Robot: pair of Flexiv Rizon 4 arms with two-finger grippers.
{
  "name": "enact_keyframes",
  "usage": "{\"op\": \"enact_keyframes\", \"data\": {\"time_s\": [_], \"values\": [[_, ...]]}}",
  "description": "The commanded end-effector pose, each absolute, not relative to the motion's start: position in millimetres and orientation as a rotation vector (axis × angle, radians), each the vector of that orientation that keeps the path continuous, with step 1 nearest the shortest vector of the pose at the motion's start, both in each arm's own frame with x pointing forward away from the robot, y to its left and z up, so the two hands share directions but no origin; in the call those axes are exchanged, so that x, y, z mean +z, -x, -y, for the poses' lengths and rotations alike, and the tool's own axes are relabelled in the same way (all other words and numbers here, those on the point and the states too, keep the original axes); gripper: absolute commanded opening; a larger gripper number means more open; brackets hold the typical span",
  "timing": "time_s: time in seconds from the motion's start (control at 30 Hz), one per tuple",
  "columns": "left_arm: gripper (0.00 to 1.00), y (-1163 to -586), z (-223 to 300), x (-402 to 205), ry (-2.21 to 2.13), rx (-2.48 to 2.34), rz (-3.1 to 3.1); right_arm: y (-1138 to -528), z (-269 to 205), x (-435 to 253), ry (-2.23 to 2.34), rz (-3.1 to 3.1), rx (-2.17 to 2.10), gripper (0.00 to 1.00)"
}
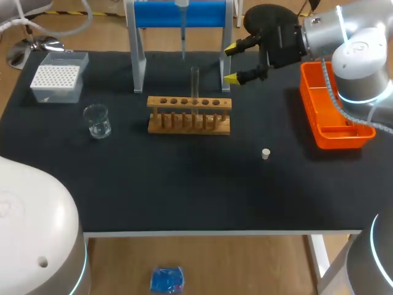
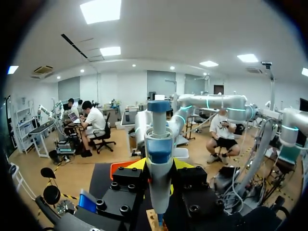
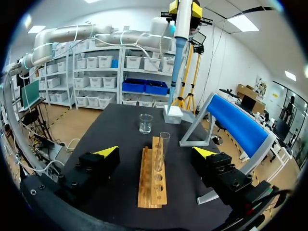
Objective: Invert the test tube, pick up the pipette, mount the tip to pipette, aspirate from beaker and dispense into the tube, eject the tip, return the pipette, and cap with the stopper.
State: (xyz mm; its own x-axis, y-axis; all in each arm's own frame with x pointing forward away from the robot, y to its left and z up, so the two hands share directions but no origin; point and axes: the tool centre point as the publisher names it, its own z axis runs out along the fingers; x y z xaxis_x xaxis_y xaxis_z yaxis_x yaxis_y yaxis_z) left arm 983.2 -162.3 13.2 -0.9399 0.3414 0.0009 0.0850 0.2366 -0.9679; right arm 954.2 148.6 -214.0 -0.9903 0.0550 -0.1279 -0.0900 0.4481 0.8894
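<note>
My left gripper is shut on the pipette, whose blue and white body stands upright between its yellow tips. The right wrist view shows the pipette hanging high over the table's far side. In the head view only its thin lower shaft shows, in front of the blue stand. A clear test tube stands upright in the wooden rack. My right gripper is open, just right of the tube, fingers pointing at it. The tube lies ahead of its spread tips. A glass beaker is left of the rack. The small stopper lies at front right.
The tip box sits at the back left. The blue pipette stand rises behind the rack. An orange bin stands at the right edge, under my right arm. Bare black mat spreads across the front.
</note>
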Motion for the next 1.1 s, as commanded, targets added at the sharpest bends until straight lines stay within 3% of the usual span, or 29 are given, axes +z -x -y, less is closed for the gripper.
{"op": "enact_keyframes", "data": {"time_s": [0.03,1.1], "values": [[0.00,-990.3,171.5,10.6,0.489,1.710,2.212,-954.4,-148.5,-214.4,0.033,-2.552,1.583,1.00],[0.00,-990.7,175.3,10.2,0.477,1.714,2.216,-954.4,-148.5,-214.4,0.033,-2.552,1.583,1.00]]}}
